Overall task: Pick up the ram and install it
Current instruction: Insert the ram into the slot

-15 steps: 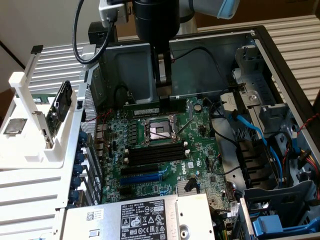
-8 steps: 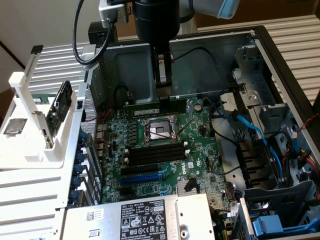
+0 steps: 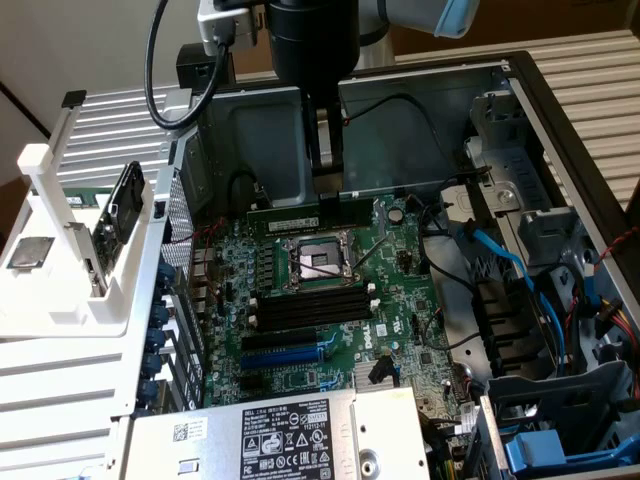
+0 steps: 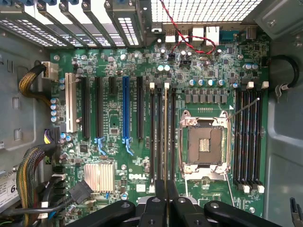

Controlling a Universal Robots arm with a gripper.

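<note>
Exterior view: the gripper [image 3: 325, 188] hangs inside the open case [image 3: 560, 130], its fingers pinching the ram [image 3: 285, 213] near the middle. The ram is level, running parallel to the black slots [image 3: 310, 308], and is held above the motherboard [image 3: 400, 290]. In the wrist view the fingers [image 4: 160, 203] stand close together, looking down on the slots beside the socket [image 4: 203, 142].
</note>
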